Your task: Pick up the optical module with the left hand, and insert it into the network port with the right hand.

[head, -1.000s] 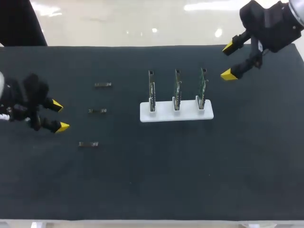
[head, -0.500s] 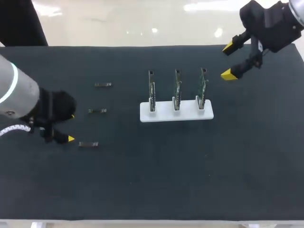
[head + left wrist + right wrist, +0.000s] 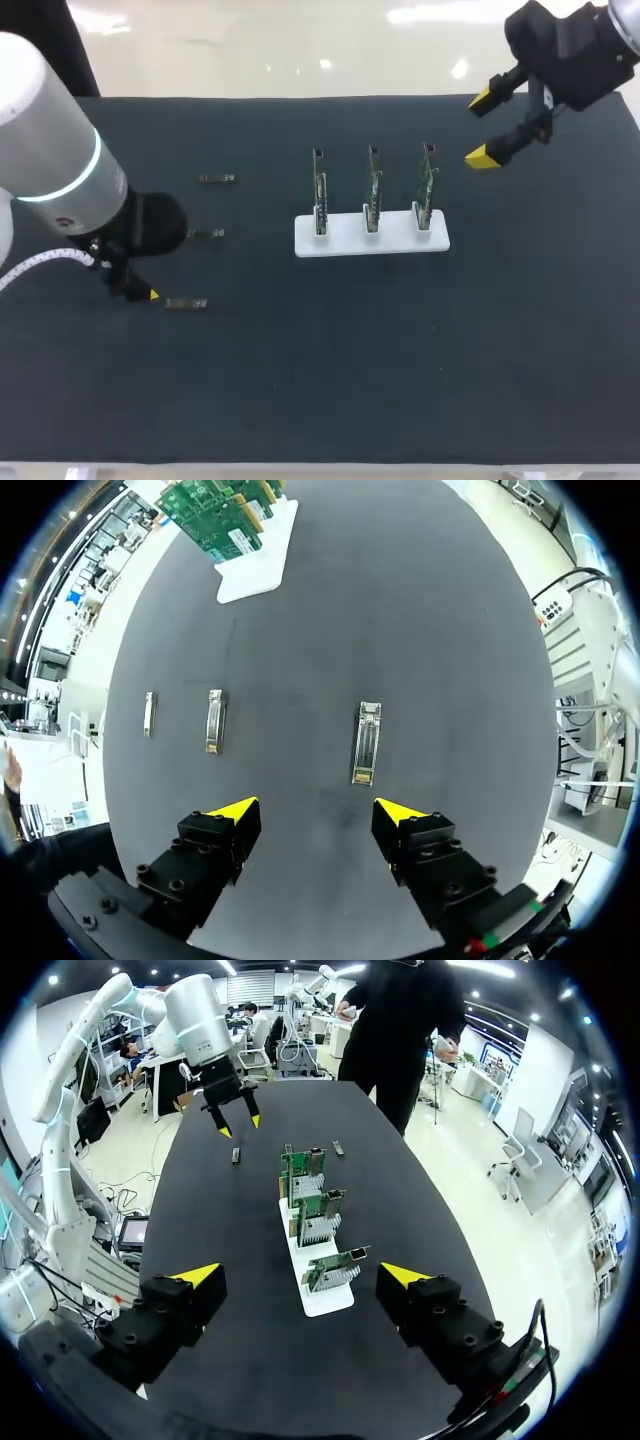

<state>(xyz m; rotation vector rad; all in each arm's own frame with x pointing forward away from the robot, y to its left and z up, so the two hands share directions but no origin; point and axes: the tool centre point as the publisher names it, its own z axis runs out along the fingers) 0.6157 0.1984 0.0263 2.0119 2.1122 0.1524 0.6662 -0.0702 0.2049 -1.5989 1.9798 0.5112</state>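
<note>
Your left gripper (image 3: pixel 318 810) hung low over the dark table (image 3: pixel 330 400), well in from the left edge and from the near edge. Its fingers were spread wide, with nothing between them and nothing touched. The nearest optical module (image 3: pixel 365 743) lay flat on the table just ahead of the gap. It lay crosswise to the line between the fingertips, closer to one fingertip than to the other. From the head view you saw only one yellow tip under the wrist, just beside that module's end.

The middle module (image 3: pixel 205 233) lay beyond it, with the arm's dark wrist just beside its end. The far module (image 3: pixel 217 178) lay beyond that, toward the back edge. All three were apart from one another, in a loose row.

The white holder (image 3: pixel 370 243) stood in the middle of the table, well apart from the modules. Three green boards (image 3: pixel 373 185) stood upright in it, side by side.

Your right gripper (image 3: pixel 481 128) was held above the far right part of the table, one yellow tip at the back edge. It stood near the rightmost board without touching it. Its fingers were also wide apart and held nothing. In its own wrist view the holder and boards lay ahead of the gap.
</note>
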